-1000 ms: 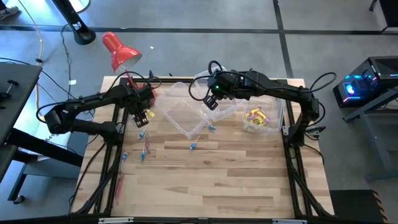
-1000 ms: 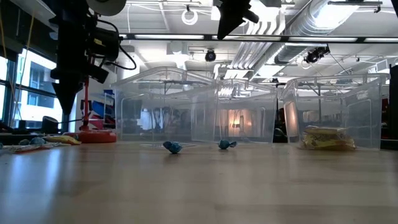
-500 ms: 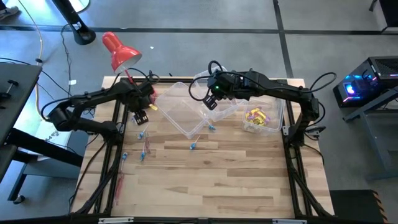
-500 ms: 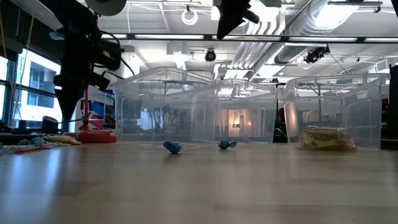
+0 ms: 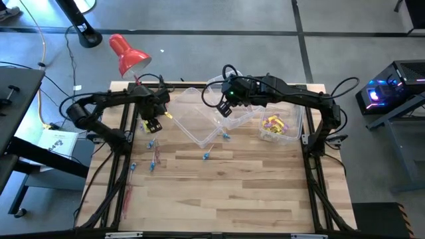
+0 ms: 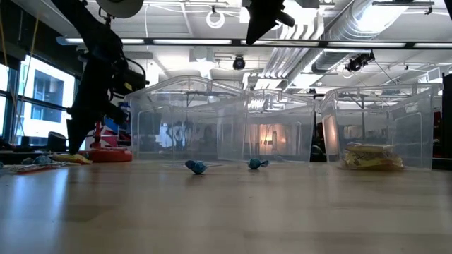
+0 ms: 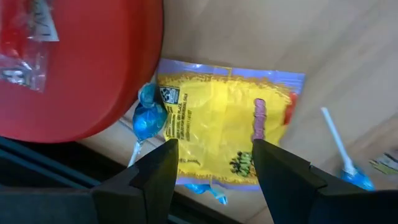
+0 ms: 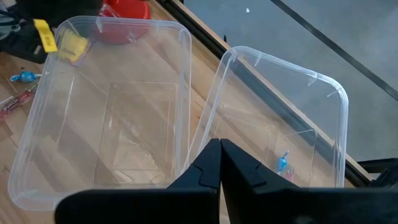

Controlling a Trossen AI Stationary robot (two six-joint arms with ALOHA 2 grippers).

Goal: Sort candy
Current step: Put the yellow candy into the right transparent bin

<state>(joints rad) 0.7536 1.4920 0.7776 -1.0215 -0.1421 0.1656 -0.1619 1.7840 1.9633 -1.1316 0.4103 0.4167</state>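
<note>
A flat yellow square candy packet point(image 7: 227, 127) is lying in the high view's upper left, beside the round red lamp base point(image 7: 74, 62), its long axis running diagonally across the wooden bench point(image 5: 252, 192). The left claw point(image 7: 211, 180) is hovering spread apart over it, likely to straddle it. The right claw point(image 8: 219, 171), fingers together, is waiting above the clear plastic bins point(image 8: 106, 118).

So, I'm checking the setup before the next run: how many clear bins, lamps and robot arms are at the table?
Clear bins: 3
Red lamp: 1
Robot arms: 2
Total: 6
</note>
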